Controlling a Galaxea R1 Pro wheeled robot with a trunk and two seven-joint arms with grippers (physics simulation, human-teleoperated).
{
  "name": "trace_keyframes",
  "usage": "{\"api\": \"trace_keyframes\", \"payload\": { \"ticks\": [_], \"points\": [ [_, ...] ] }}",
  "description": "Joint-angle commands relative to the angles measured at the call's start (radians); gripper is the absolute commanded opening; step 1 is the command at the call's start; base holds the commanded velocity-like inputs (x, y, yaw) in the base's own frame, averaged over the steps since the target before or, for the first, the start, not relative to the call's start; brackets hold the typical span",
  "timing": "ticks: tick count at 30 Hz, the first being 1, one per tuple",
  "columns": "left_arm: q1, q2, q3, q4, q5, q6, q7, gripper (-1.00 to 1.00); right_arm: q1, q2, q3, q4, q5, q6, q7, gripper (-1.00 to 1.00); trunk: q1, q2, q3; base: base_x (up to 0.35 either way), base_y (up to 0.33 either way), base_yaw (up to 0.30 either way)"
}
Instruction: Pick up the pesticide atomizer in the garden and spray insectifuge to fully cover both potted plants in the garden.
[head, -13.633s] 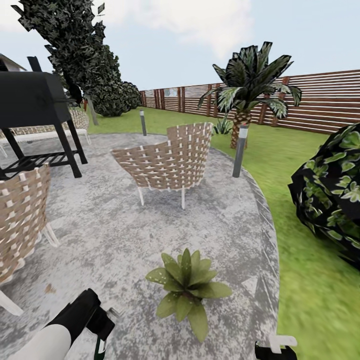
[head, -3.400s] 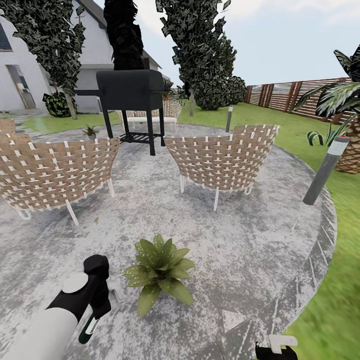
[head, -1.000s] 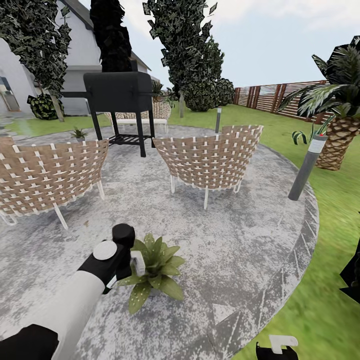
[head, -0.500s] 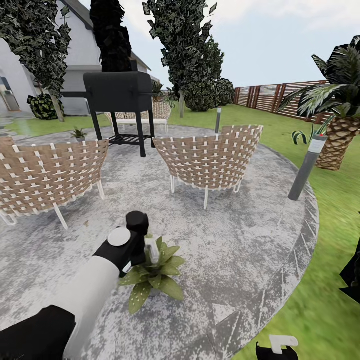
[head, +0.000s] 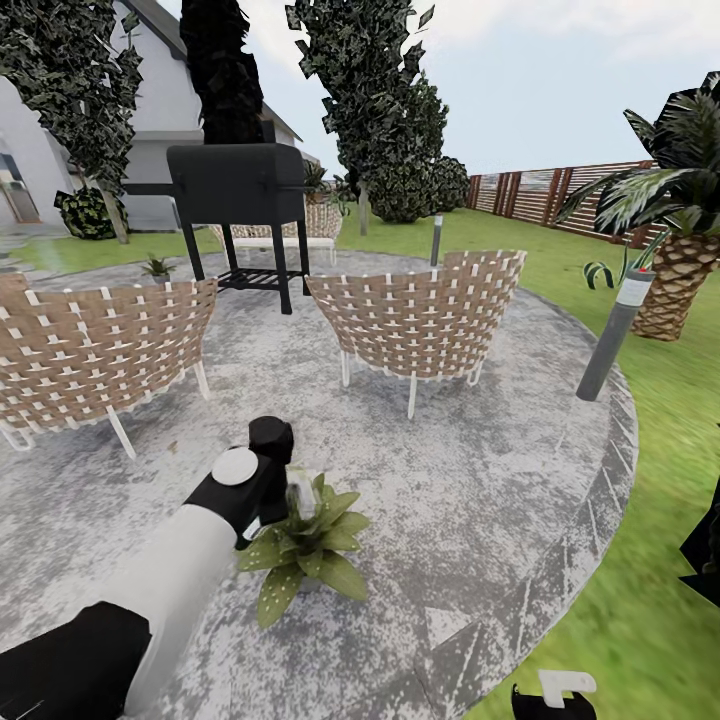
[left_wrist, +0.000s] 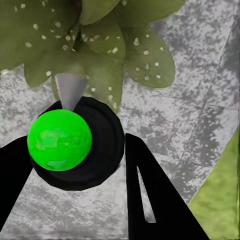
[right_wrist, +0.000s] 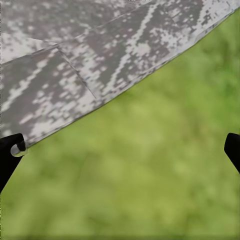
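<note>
The left gripper (left_wrist: 75, 200) holds the small dark round pesticide atomizer with its bright green spot (left_wrist: 75, 145) just above the low rosette of broad speckled green leaves (head: 305, 545), presumably to aim spray down onto it. Its black fingers (left_wrist: 155, 195) clasp the bottle's sides. The right gripper (right_wrist: 120, 150) hangs spread wide, empty, over the grey paving's edge (right_wrist: 100, 60).

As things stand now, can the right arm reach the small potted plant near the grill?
Probably not. The right gripper hangs low at the patio's grass edge, while that potted plant sits far across the patio, beyond the wicker chair and beside the grill. The robot would likely have to drive closer.
</note>
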Motion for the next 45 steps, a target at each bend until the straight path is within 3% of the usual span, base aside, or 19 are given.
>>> {"api": "trace_keyframes", "payload": {
  "ticks": [1, 4, 9, 24, 33, 45],
  "points": [
    [0.001, 0.012, 0.001, -0.001, -0.007, 0.018, -0.009, -1.00, 0.000, 0.001, 0.008, 0.000, -0.005, -0.002, -0.004, 1.00, 0.000, 0.000, -0.001, 0.000, 0.000, 0.000],
    [0.003, 0.047, 0.023, -0.001, -0.007, 0.099, -0.009, -1.00, -0.001, 0.004, 0.008, -0.001, -0.005, -0.002, -0.004, 1.00, 0.000, 0.000, -0.001, 0.000, 0.000, 0.000],
    [0.003, 0.052, 0.054, -0.003, -0.008, 0.153, -0.009, -1.00, -0.001, 0.002, 0.008, -0.001, -0.005, -0.002, -0.003, 1.00, 0.000, 0.000, -0.001, 0.000, -0.139, 0.100],
    [-0.003, 0.052, 0.056, -0.003, -0.010, 0.161, -0.009, -1.00, -0.001, 0.005, 0.008, -0.005, -0.005, -0.004, -0.004, 1.00, 0.000, 0.000, -0.001, -0.101, -0.249, 0.045],
    [0.000, 0.050, 0.054, -0.003, -0.010, 0.165, -0.009, -1.00, -0.001, 0.005, 0.007, -0.005, -0.005, -0.004, -0.004, 1.00, 0.000, 0.000, -0.001, 0.137, -0.250, 0.259],
    [0.004, 0.055, 0.055, -0.002, -0.011, 0.193, -0.009, -1.00, -0.001, 0.005, 0.007, -0.005, -0.005, -0.004, -0.004, 1.00, 0.000, 0.000, -0.001, 0.101, -0.171, 0.066]
  ]
}}
